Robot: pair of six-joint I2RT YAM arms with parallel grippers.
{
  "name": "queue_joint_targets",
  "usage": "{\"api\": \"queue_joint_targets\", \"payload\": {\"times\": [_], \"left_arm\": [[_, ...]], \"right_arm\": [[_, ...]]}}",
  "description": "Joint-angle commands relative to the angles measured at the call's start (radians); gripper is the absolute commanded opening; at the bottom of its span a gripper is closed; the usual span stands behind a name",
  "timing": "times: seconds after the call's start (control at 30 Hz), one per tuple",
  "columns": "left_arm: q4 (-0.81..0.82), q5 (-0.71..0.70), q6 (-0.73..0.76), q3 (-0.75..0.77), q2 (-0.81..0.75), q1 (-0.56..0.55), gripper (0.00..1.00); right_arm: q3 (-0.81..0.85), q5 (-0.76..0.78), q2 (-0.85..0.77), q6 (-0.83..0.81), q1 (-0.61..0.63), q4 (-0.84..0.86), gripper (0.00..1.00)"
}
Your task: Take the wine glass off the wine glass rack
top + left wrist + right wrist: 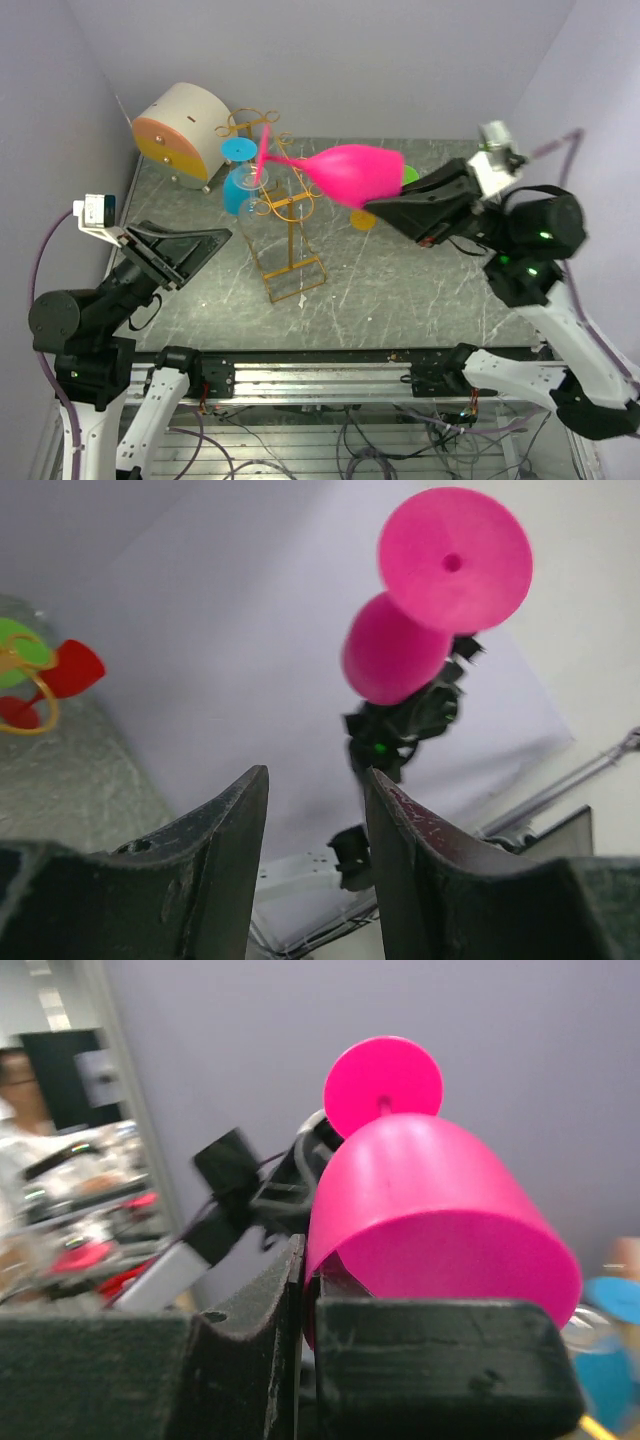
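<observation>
Lilac walls, grey marbled surface (420, 290), and the pink wine glass (355, 172) hangs in mid-air! The right claw (385, 208) is clamped on its bowl, with the glass lying sideways and its foot pointing at the wine glass rack (288, 235). From the left wrist, that foot looks free of the wire. The left claw (180, 255) sits parted and empty. I'd call the glass light, stiff and slick. The stem is thin, so the bowl is the safe hold. Count: one rack, one pink glass, one blue glass (240, 188) at the rack. Green and orange scraps are too hidden to tally.
</observation>
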Motion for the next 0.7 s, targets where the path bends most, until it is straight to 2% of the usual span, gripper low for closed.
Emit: {"api": "queue_joint_targets", "payload": {"times": [0.0, 0.1, 0.23, 0.3, 0.4, 0.5, 0.67], "left_arm": [[-0.227, -0.055, 0.183, 0.058, 0.035, 0.004, 0.54], [-0.335, -0.11, 0.279, 0.095, 0.057, 0.004, 0.53], [-0.454, -0.184, 0.39, 0.132, 0.085, 0.004, 0.52], [-0.514, -0.225, 0.434, 0.151, 0.095, 0.004, 0.52], [-0.59, -0.274, 0.489, 0.177, 0.11, 0.004, 0.52], [-0.648, -0.318, 0.531, 0.19, 0.118, 0.004, 0.51], [-0.664, -0.341, 0.569, 0.173, 0.129, 0.004, 0.51]], "right_arm": [[0.084, 0.438, -0.11, -0.341, 0.001, -0.477, 0.0], [0.146, 0.775, -0.1, -0.417, 0.001, -0.718, 0.0], [0.246, 1.298, 0.033, -0.431, 0.0, -1.017, 0.0], [0.295, 1.454, 0.107, -0.396, -0.001, -1.16, 0.0], [0.318, 1.539, 0.129, -0.324, -0.004, -1.287, 0.0], [0.308, 1.552, 0.084, -0.275, -0.006, -1.356, 0.0], [0.377, 1.571, 0.116, -0.195, -0.004, -1.595, 0.0]]}}
